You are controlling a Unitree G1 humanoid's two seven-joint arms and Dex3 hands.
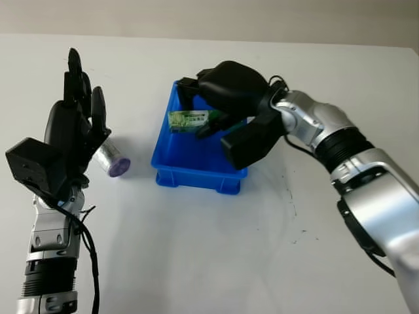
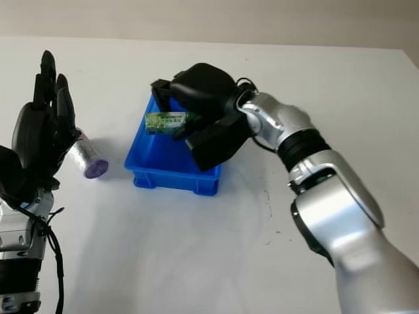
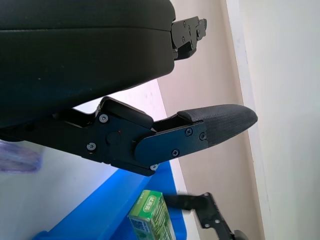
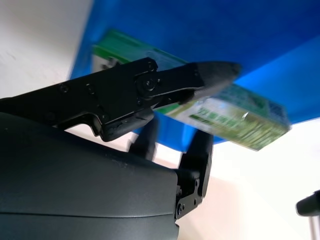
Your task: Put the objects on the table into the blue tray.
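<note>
While being released over the blue tray (image 1: 171, 160): green box (image 1: 188, 120), long and narrow, lying roughly level above the tray's inside, toward its far left corner.
Right hand (image 1: 222, 108): reaching over the tray from its right side; fingers (image 4: 210, 72) opening around the green box.
Left hand (image 1: 69, 134): raised upright, left of the tray and apart from it; open, holding nothing, fingertips pointing up and away.
Tray position: near the middle of the white table (image 1: 216, 255), its near wall facing the robot.
Other object: small silvery cylinder with a purple end (image 1: 111, 159), lying on its side on the table just left of the tray, partly behind the left hand.
Surface: plain white tabletop, matte, with a few small dark specks (image 1: 292, 209) to the near right of the tray.
Room: pale beige wall (image 1: 209, 19) beyond the table's far edge, well behind the tray.
</note>
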